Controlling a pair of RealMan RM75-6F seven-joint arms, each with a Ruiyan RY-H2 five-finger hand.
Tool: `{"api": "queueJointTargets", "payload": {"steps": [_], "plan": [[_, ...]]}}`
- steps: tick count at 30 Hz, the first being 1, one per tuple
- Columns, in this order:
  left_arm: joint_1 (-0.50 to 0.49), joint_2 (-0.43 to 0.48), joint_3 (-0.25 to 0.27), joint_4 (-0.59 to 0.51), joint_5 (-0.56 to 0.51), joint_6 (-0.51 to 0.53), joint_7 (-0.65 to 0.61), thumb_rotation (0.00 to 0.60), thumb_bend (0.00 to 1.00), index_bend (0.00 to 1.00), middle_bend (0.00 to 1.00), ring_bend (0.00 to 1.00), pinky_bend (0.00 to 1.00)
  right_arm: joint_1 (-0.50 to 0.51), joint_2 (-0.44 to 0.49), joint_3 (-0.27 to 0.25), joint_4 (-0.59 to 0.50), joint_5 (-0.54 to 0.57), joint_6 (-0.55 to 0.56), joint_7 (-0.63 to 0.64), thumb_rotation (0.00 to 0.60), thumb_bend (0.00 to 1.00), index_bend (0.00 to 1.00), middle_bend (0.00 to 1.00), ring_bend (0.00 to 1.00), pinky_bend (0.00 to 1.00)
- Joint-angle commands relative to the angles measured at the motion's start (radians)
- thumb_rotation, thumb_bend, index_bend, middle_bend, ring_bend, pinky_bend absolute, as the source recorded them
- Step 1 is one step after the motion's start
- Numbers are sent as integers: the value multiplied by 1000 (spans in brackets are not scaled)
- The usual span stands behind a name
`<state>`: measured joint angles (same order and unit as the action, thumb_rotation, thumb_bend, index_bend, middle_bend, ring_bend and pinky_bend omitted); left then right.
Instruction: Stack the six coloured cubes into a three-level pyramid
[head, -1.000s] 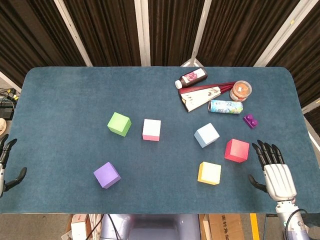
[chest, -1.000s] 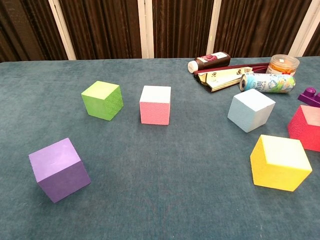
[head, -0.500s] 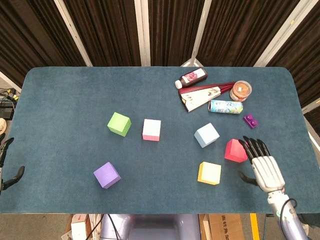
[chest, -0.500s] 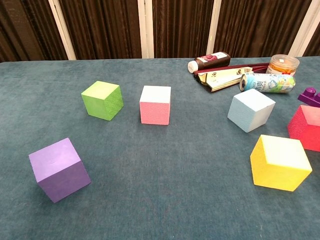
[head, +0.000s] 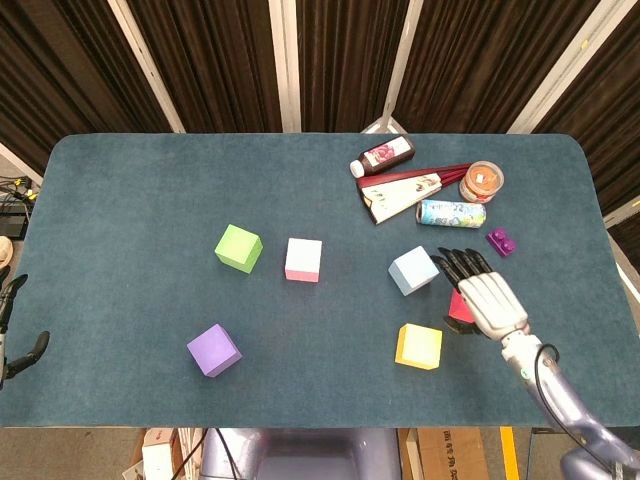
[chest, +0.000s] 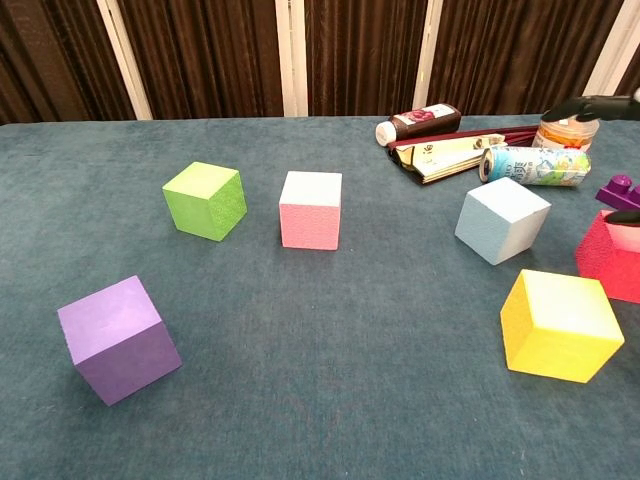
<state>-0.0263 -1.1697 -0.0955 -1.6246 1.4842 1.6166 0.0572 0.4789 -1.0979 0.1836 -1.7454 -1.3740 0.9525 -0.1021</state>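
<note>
Six cubes lie apart on the blue table (head: 140, 200): green (head: 238, 248), pink (head: 303, 259), light blue (head: 413, 270), yellow (head: 418, 346), purple (head: 213, 349) and red (head: 459, 308). My right hand (head: 487, 298) hovers over the red cube with its fingers spread and hides most of it. In the chest view the red cube (chest: 605, 262) sits at the right edge, with dark fingertips (chest: 588, 104) above it. Only the left hand's (head: 14, 330) spread fingers show, over the table's left edge, holding nothing.
At the back right lie a dark bottle (head: 384, 155), a folded fan-like pack (head: 405, 190), a printed can (head: 451, 213), an orange-lidded jar (head: 481, 181) and a small purple brick (head: 500, 240). The light blue cube is just left of my right hand.
My right hand has moved left and away from the table's near edge, from beside the red cube to above it, covering it. The cubes and the left hand have stayed put.
</note>
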Motion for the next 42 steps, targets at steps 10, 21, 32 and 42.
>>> {"api": "queueJointTargets", "payload": {"steps": [10, 21, 32, 42], "plan": [[-5, -21, 0, -4, -4, -4, 55, 600, 380, 111, 0, 0, 0, 133, -57, 12, 128, 58, -146, -26, 600, 286, 37, 30, 0, 0], [-6, -37, -3, -6, -11, 0, 100, 600, 380, 111, 0, 0, 0, 240, -93, 6, 242, 93, -299, 8, 600, 287, 36, 30, 0, 0], [-5, -52, -7, -7, -24, 3, 148, 600, 380, 111, 0, 0, 0, 312, -123, -14, 338, 87, -385, 48, 600, 287, 116, 74, 0, 0], [-6, -65, -2, -12, -26, -2, 176, 600, 380, 111, 0, 0, 0, 342, -152, -32, 392, 40, -387, 100, 600, 287, 189, 137, 0, 0]]}}
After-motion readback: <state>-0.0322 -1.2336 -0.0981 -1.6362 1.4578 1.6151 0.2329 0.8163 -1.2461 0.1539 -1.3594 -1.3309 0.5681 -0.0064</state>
